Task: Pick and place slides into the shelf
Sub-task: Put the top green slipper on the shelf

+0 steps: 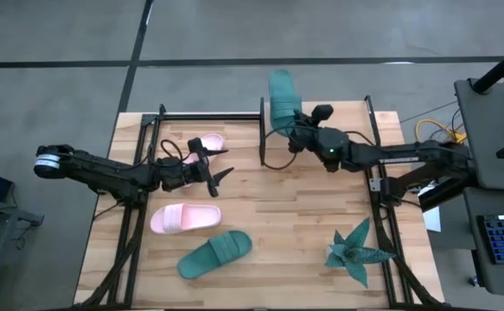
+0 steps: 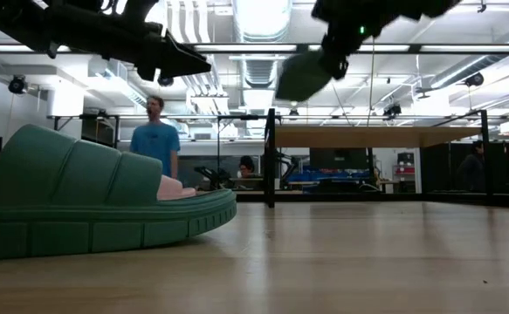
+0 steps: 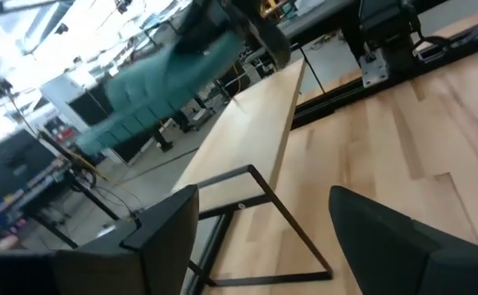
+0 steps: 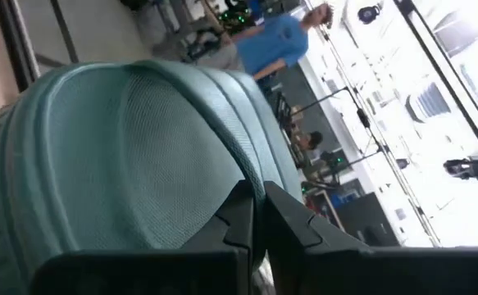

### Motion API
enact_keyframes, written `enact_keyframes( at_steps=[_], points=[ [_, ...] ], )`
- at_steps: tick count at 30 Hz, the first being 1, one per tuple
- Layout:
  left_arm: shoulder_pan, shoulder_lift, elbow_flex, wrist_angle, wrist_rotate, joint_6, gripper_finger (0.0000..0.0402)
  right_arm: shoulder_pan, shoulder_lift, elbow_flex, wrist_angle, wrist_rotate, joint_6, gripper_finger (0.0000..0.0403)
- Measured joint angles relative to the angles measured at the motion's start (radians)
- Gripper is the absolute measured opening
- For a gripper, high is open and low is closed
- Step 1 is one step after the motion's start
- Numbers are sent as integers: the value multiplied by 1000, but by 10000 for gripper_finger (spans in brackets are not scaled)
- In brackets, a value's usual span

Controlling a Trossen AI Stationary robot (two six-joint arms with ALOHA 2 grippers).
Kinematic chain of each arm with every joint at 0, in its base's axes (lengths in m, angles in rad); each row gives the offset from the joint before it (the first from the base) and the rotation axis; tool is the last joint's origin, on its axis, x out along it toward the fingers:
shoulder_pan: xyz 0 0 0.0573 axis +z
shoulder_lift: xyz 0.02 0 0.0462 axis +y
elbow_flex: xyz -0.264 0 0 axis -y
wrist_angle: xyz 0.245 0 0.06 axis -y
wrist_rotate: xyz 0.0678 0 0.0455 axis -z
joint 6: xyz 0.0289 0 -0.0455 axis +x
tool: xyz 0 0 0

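My right gripper (image 1: 296, 131) is shut on a dark teal slide (image 1: 282, 99), held high over the far part of the table by the left end of the shelf (image 1: 348, 121). In the low view this slide (image 2: 309, 74) hangs above the shelf board (image 2: 367, 137). My left gripper (image 1: 220, 173) hovers open at the table's left middle, touching nothing, with a pink slide (image 1: 207, 142) lying just beyond it. Another pink slide (image 1: 185, 218) and a second teal slide (image 1: 215, 253) lie flat on the table nearer the front. My right gripper pinches the teal slide between its two fingers (image 4: 239, 217) at the edge of its end nearest the gripper (image 4: 251, 176). The fingers come in level from the table's right. The slide is lifted clear and reaches away toward the far edge.
A teal spiky star-shaped plant (image 1: 355, 252) sits at the front right. Black metal frames run along both sides of the table (image 1: 139, 225). People stand in the room behind (image 2: 155, 131). Bare wood lies between the front slides and the plant.
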Motion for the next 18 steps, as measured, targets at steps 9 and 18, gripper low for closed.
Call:
enact_keyframes(
  at_steps=[9,18],
  points=[
    [0,-12,-11,3,-3,-23,257,-38,155,1,28,11,34,9],
    [1,-43,-45,3,-35,-22,257,-54,192,8,-4,-14,11,9]
  ],
)
